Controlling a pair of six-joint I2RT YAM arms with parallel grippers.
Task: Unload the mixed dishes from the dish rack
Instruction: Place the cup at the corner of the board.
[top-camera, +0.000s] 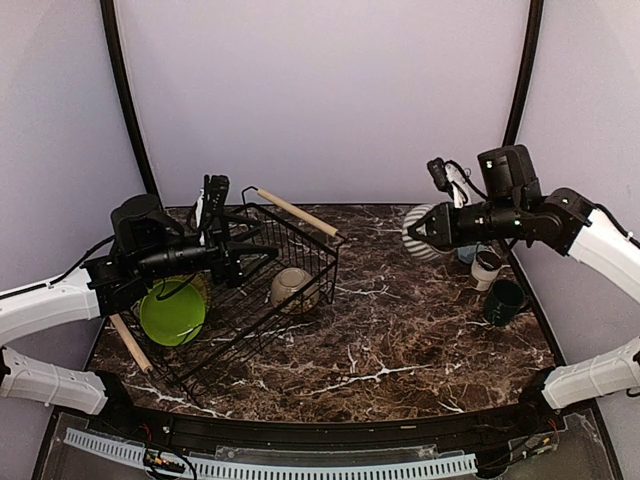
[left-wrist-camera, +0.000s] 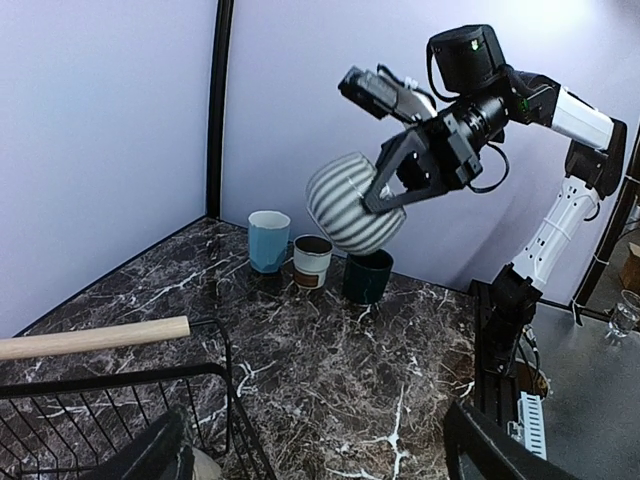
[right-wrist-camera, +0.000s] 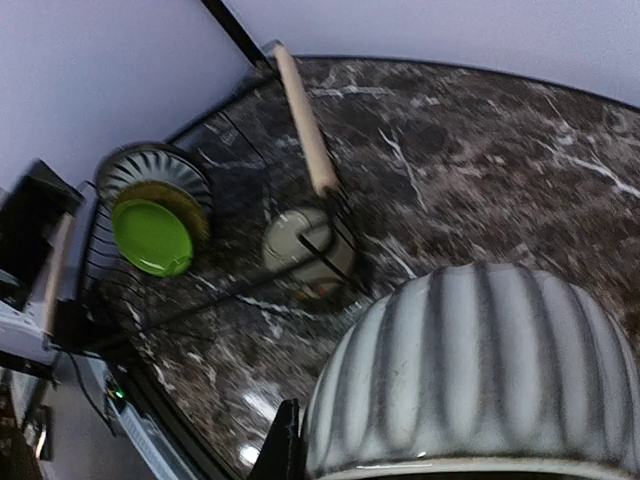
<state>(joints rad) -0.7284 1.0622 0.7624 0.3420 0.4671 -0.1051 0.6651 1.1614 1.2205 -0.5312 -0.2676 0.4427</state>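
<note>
The right hand is clamped on the striped mug, aloft at the far right near the light blue cup, small white cup and dark teal mug on the table. The left hand, spread wide, hovers over the dish rack at left, where the cream bowl and lime green plate sit.

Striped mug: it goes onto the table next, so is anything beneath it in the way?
Nothing visible: in the right claw, the striped mug hangs over bare table; the dark teal mug stands to its right.
</note>
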